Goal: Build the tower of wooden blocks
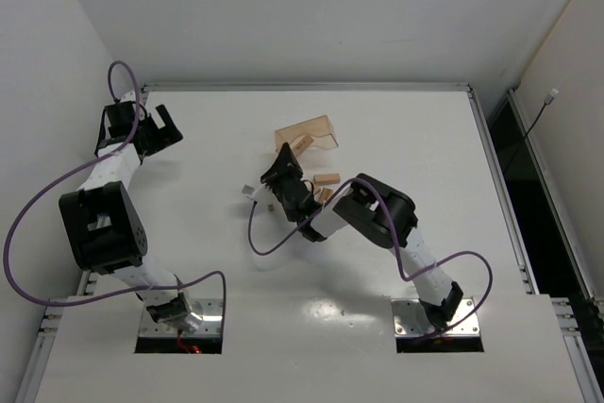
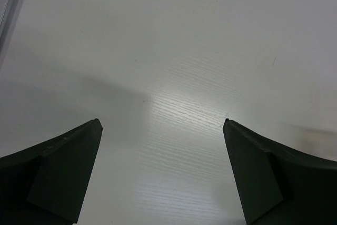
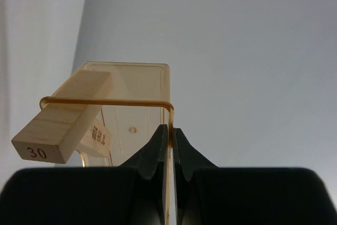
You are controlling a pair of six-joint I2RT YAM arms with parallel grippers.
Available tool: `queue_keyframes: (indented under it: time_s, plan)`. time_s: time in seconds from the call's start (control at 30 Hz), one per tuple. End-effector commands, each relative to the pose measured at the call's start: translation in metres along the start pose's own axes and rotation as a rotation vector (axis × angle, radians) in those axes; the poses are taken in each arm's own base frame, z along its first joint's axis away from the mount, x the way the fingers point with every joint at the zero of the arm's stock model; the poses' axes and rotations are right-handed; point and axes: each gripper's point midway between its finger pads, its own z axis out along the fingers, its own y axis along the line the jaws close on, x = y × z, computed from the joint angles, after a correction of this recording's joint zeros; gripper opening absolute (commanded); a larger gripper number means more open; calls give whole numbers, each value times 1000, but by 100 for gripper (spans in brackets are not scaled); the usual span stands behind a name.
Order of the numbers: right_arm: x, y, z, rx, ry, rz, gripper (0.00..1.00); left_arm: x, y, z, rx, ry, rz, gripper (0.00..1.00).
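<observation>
My right gripper point(image 3: 169, 130) is shut on the side wall of the translucent amber tray point(image 3: 131, 93), which is tipped with its open side toward the camera. A light-tan wood block marked "30" point(image 3: 63, 125) sticks out over the tray's rim, and a second block with printed characters point(image 3: 100, 135) lies behind it. In the top view the right gripper point(image 1: 281, 171) holds the tray point(image 1: 316, 127) near the table's middle, with loose wood blocks point(image 1: 327, 178) beside it. No stacked tower shows. My left gripper point(image 1: 160, 129) is open and empty at the far left, over bare table point(image 2: 163, 125).
The white table point(image 1: 396, 139) has a raised metal rail along its back edge and sides. White walls stand close behind and on the left. Purple cables loop off both arms.
</observation>
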Motion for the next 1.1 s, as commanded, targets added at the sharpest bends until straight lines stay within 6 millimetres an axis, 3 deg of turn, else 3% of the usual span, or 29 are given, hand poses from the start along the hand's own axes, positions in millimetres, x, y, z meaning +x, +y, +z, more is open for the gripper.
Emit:
queue_keyframes:
  time_s: [0.0,0.07,0.1,0.17,0.23,0.3,0.37,0.43,0.5,0.57,0.6,0.83,0.93,1.07]
  plan:
    - [87,-141,-35,525,224,325,0,-25,-9,-8,33,-72,-5,100]
    - [82,-136,-38,506,213,319,0,-25,-9,-8,33,-72,-5,100]
    - [76,-121,-39,471,196,292,0,-24,-13,-7,40,-69,0,100]
    - [73,-111,-43,438,198,285,0,-25,-13,-5,40,-67,0,100]
    - [76,-120,-46,450,205,303,0,-25,-13,-5,40,-68,0,100]
    - [85,-141,-50,486,240,356,0,-28,-15,-8,43,-78,2,100]
    - [75,-138,-58,481,179,321,0,-28,-15,-8,43,-78,2,100]
    - [85,-140,-59,472,231,353,0,-28,-15,-8,43,-78,2,100]
    - [79,-134,-60,463,194,322,0,-25,-13,-5,40,-69,1,100]
    - [94,-152,-63,484,266,394,0,-22,-18,-5,54,-55,4,100]
    - [89,-154,-65,486,255,399,0,-24,-20,-8,56,-64,6,100]
    - [80,-138,-64,454,229,372,0,-26,-19,-6,56,-64,15,100]
    - [92,-138,-57,461,275,398,0,-30,-23,-8,59,-81,24,100]
    - [126,-141,-40,471,395,493,0,-27,-25,-9,55,-81,39,100]
